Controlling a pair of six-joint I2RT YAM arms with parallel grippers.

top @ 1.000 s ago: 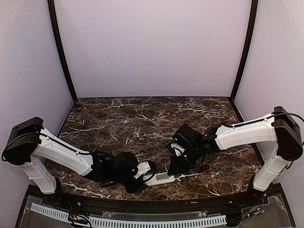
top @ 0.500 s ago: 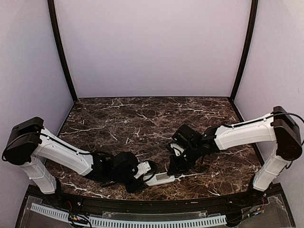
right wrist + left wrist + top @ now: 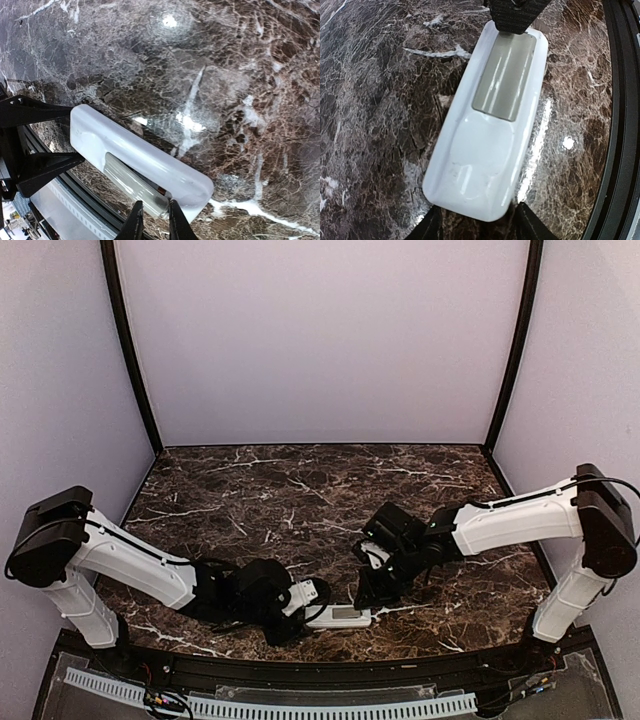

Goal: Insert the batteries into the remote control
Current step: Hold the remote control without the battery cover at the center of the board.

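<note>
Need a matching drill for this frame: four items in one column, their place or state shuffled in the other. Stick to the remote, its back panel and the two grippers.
Column 1
1. white slim plastic remote control
2. grey rectangular panel
3. left gripper
4. right gripper

Column 2
A. fingertips close together at the panel's end
B. lying flat on the dark marble table
C. fingers on both sides of the remote's rounded end
D. recessed in the remote's back

Pairs: 1-B; 2-D; 3-C; 4-A
</note>
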